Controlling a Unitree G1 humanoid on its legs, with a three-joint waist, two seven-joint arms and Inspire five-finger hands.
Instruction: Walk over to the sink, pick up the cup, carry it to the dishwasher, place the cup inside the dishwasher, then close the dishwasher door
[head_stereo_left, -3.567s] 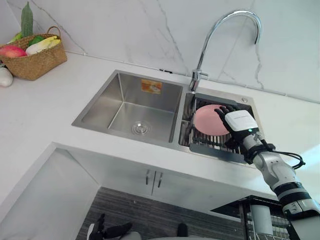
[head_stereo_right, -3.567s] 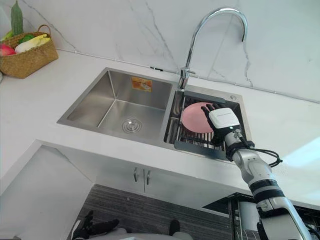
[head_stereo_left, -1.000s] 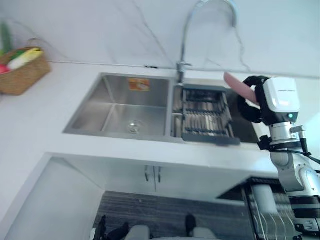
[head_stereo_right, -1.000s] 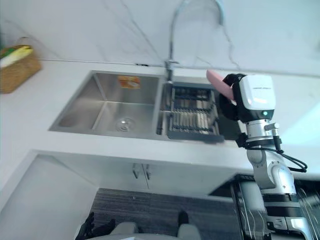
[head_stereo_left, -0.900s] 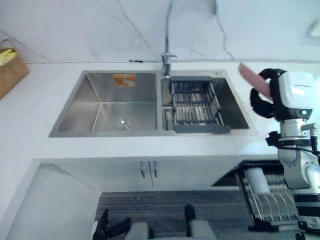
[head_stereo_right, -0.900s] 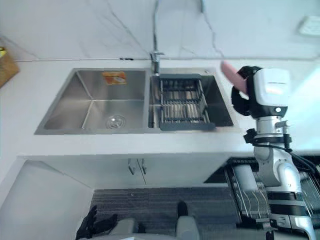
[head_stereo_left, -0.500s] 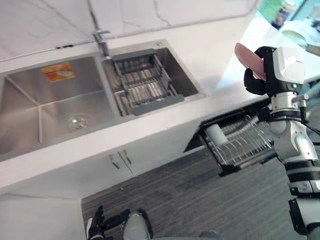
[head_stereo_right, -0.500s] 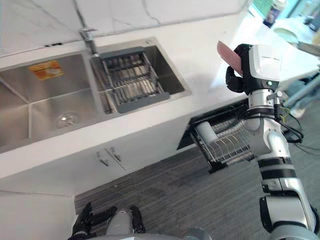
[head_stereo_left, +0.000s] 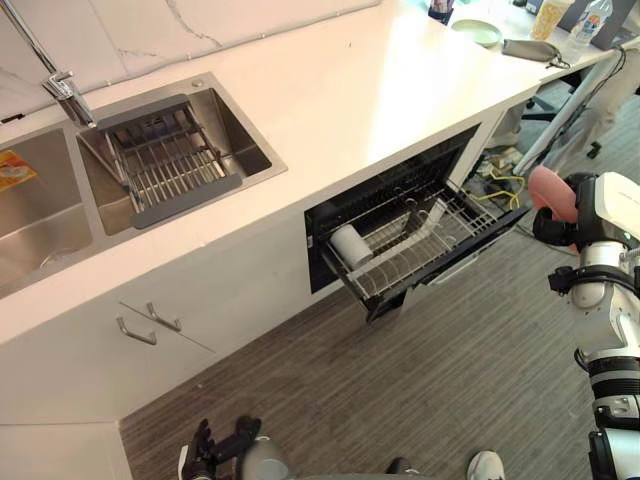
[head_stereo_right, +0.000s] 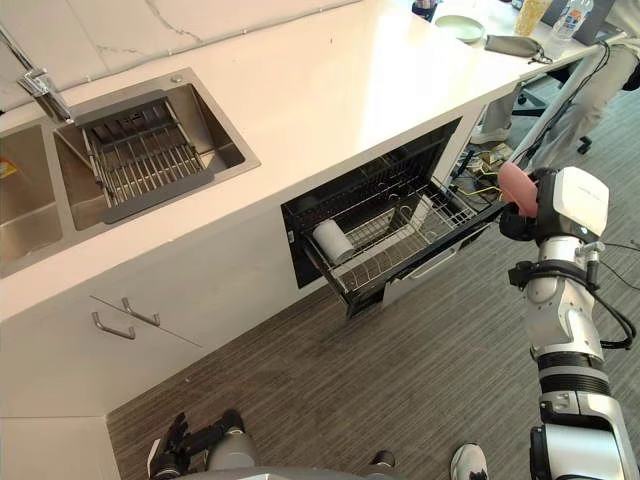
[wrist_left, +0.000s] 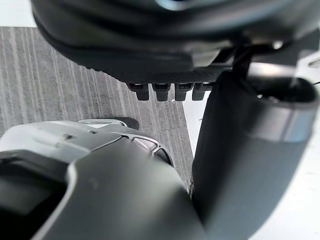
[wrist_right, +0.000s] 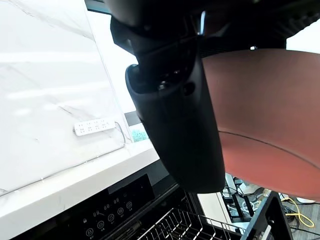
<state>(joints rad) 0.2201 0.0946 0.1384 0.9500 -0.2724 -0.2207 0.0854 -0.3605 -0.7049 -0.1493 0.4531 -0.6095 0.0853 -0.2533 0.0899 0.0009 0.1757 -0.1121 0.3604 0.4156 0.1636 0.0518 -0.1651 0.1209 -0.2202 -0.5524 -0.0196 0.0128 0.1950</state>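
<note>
Plate (head_stereo_left: 552, 193) first: in the left eye view it shows pink in my right hand (head_stereo_left: 590, 212), fingers curled round it. It is held in the air just past the open dishwasher (head_stereo_left: 400, 205) and its pulled-out rack (head_stereo_left: 440, 240), well apart from the sink (head_stereo_left: 245, 150). The right eye view shows my left hand (head_stereo_right: 190, 442) low, near the floor (head_stereo_right: 400, 380). Its own wrist view has the fingers (wrist_left: 170, 91) hanging relaxed, empty. In the right wrist view my thumb (wrist_right: 182, 125) lies across the plate's smooth face. I judge it light, stiff, slick and probably breakable; a hold near the rim seems safest.
</note>
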